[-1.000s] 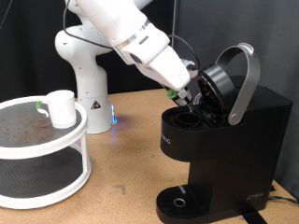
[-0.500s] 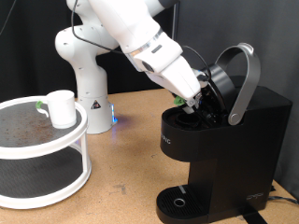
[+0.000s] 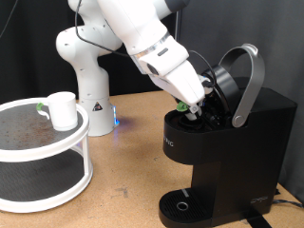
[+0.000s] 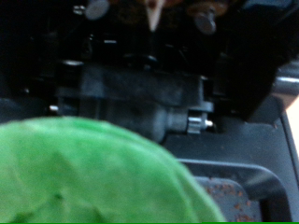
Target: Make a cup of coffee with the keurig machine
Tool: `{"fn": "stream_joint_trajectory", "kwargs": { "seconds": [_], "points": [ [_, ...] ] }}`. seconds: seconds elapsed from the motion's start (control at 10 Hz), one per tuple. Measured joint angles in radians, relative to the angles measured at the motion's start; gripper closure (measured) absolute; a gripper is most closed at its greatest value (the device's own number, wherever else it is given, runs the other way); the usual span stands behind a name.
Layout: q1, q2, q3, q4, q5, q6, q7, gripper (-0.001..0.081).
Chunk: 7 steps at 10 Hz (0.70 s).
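Wooden tabletop point(image 3: 133, 142): claw point(image 3: 193, 109) pinches green-rimmed pod point(image 4: 93, 173) at open keurig machine point(image 3: 223, 142) chamber for loading; cup point(image 3: 62, 109) parked far left on rack point(image 3: 47, 157).

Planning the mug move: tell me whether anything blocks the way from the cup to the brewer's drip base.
Nothing visible does. The cup sits on the round rack's top tier at the exterior view's left; bare table lies between it and the keurig's drip base. The gripper is up at the open lid, away from that path.
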Motion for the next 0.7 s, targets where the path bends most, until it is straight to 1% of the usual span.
{"fn": "stream_joint_trajectory", "kwargs": {
  "seconds": [0.4,0.7],
  "points": [
    [-0.01,0.024,-0.004,0.005,-0.014,0.009,0.008,0.034],
    [-0.009,0.041,-0.002,0.014,-0.013,0.009,0.012,0.034]
  ]
}}
